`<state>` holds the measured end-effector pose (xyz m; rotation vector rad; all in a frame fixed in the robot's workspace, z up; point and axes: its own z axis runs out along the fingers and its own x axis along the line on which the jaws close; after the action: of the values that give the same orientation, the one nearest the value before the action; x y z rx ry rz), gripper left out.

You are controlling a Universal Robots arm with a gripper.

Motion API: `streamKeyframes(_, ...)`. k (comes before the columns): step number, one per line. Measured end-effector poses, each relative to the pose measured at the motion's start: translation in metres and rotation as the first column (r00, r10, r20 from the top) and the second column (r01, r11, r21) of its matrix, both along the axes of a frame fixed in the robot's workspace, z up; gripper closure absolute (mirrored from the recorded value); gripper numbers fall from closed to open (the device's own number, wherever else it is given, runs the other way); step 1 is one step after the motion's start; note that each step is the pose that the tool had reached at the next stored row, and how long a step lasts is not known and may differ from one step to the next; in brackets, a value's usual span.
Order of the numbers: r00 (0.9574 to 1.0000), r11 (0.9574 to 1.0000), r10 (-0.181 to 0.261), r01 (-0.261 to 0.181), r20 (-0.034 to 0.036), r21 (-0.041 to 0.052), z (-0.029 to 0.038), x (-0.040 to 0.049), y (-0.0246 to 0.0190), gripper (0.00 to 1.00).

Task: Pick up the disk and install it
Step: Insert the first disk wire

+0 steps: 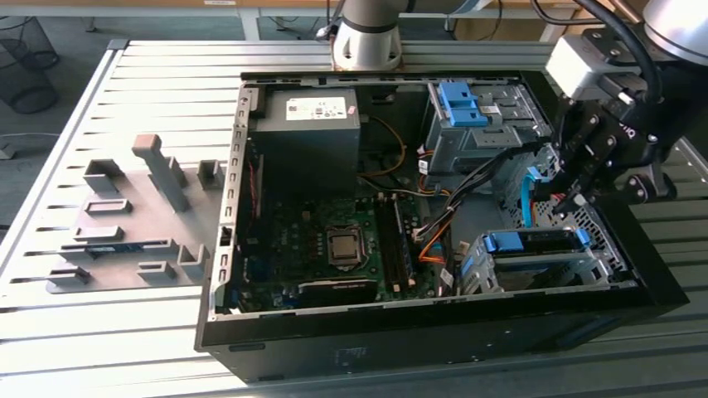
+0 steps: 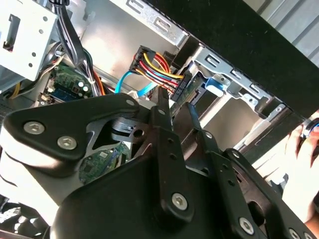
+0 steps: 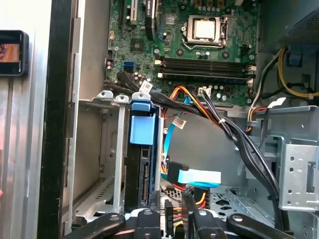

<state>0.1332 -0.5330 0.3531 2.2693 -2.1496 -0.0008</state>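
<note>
The disk (image 3: 141, 164), a dark drive in blue plastic rails, apparently sits in its metal bay (image 3: 107, 149) just beyond the jaws, which are partly open.

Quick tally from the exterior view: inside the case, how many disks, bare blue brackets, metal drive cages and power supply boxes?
Disk in blue rails: 1
Blue bracket: 1
Metal drive cages: 2
Grey power supply box: 1
Total: 5
</note>
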Motion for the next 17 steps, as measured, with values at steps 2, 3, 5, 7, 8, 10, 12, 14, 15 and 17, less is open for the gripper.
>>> streamKeyframes(2, 1.0, 1.0, 0.004, -0.004, 0.0, -0.0002, -0.002, 0.0002, 0.0, 0.69)
streamKeyframes(3, 1.0, 1.0, 0.003, -0.003, 0.0001, -0.0001, -0.003, 0.0003, 0.0, 0.69)
streamKeyframes(5, 1.0, 1.0, 0.004, -0.004, 0.0, -0.0002, -0.0044, 0.0003, 0.0, 0.69)
streamKeyframes(7, 1.0, 1.0, 0.004, -0.004, 0.0001, -0.0004, -0.005, 0.0003, 0.0, 0.69)
streamKeyframes(8, 1.0, 1.0, 0.004, -0.004, 0.0, -0.0003, -0.005, 0.0003, -0.0003, 0.69)
streamKeyframes(10, 1.0, 1.0, 0.004, -0.004, 0.0, -0.0001, -0.0052, 0.0003, -0.001, 0.69)
streamKeyframes(12, 1.0, 1.0, 0.004, -0.004, 0.0, -0.0002, -0.0052, 0.0003, -0.0017, 0.69)
streamKeyframes(14, 1.0, 1.0, 0.005, -0.005, 0.0, 0.0, -0.0053, 0.0003, -0.002, 0.69)
streamKeyframes(15, 1.0, 1.0, 0.006, -0.006, 0.0, -0.0002, -0.0054, 0.0003, -0.002, 0.69)
streamKeyframes(17, 1.0, 1.0, 0.007, -0.007, 0.0, 0.0, -0.0062, 0.0004, -0.0021, 0.69)
